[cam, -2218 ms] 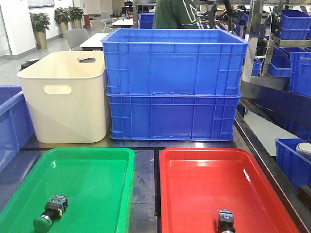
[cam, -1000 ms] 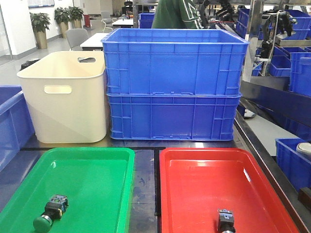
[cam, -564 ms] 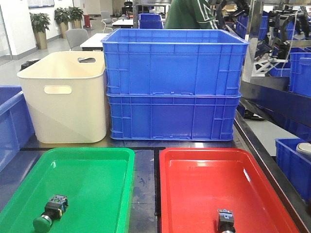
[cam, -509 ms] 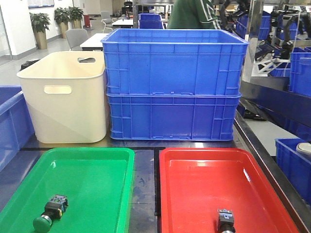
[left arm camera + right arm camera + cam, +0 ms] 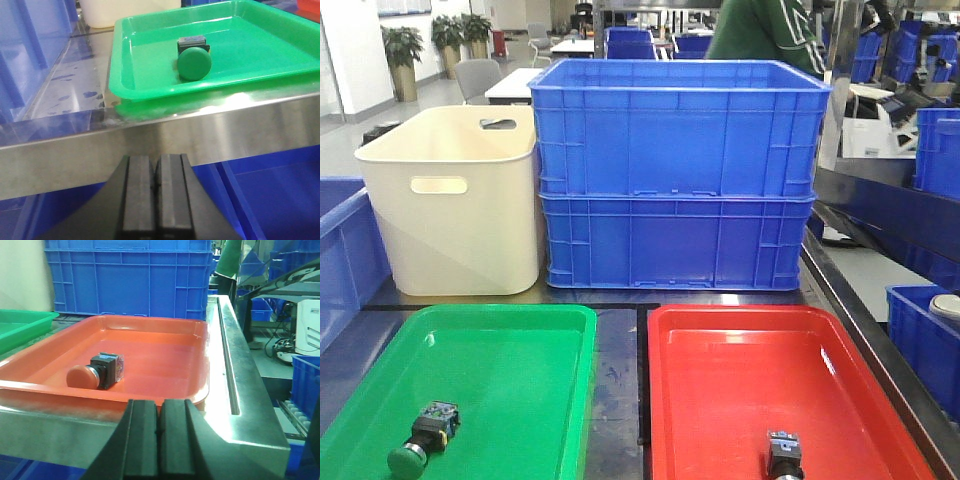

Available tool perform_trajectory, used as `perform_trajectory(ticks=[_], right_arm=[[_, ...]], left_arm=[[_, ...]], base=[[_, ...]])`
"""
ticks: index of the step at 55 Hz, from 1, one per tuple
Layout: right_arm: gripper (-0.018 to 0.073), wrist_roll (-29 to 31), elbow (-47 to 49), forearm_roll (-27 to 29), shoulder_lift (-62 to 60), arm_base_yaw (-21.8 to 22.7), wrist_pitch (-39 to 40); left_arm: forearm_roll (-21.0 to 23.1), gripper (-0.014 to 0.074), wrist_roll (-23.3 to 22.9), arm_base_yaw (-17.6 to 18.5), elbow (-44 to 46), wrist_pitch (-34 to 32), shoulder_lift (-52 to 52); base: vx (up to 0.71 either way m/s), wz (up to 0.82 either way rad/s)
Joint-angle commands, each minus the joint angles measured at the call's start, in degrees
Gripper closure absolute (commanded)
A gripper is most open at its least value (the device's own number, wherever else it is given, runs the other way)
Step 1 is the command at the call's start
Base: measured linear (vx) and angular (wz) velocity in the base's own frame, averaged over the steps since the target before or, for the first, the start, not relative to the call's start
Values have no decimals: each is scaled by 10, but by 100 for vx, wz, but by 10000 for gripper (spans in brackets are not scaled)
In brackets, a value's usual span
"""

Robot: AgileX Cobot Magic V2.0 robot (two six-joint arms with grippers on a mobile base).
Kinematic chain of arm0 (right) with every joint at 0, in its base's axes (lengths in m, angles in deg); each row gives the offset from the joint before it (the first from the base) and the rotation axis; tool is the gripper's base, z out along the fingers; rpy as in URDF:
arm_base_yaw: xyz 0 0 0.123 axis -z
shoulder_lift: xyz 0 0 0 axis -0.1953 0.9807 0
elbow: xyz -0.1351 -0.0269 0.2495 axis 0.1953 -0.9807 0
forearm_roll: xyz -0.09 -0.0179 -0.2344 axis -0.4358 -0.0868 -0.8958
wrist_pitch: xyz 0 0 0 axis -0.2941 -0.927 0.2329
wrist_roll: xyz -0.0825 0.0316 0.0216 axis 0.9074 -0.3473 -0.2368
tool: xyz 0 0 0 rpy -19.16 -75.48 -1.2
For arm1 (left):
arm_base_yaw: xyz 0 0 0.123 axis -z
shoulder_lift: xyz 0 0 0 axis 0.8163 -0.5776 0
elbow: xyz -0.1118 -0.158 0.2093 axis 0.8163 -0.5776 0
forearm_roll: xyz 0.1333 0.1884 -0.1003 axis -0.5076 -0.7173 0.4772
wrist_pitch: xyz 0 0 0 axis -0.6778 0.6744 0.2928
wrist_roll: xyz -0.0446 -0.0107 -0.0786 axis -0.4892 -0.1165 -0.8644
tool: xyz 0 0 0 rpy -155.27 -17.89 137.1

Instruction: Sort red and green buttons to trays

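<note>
On the steel counter point(image 5: 150, 145), a green domed push-button point(image 5: 194, 61) lies on its side in the shallow glossy green plastic tray point(image 5: 150, 90), near its front edge. Beside it, the shallow glossy red plastic tray point(image 5: 165, 330) holds a red domed push-button point(image 5: 95, 372), also on its side. Above the counter, near its front edge, the left gripper point(image 5: 155, 195) and right gripper point(image 5: 159, 440) each have their black fingers pressed together, holding nothing. Behind the trays stand stacked blue crates point(image 5: 675, 180) and a cream tub point(image 5: 455, 200).

Two trays point(image 5: 585, 330) point(image 5: 655, 400) are sitting side by side, a button point(image 5: 423, 437) point(image 5: 783, 455) lying in each; behind them, stacked bins point(image 5: 675, 180) are standing right of a tub point(image 5: 455, 200).
</note>
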Motion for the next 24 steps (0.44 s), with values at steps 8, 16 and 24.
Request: perform_trajectory(ticks=[8, 16, 24], right_arm=[[567, 4, -4, -3, -4, 5, 39], [567, 4, -4, -3, -4, 5, 39], [567, 4, -4, -3, -4, 5, 39]], left_arm=[[4, 602, -5, 2, 15, -44, -9], [4, 602, -5, 2, 15, -44, -9], [4, 602, -5, 2, 15, -44, -9]], base=[[0, 0], [0, 0], [0, 0]])
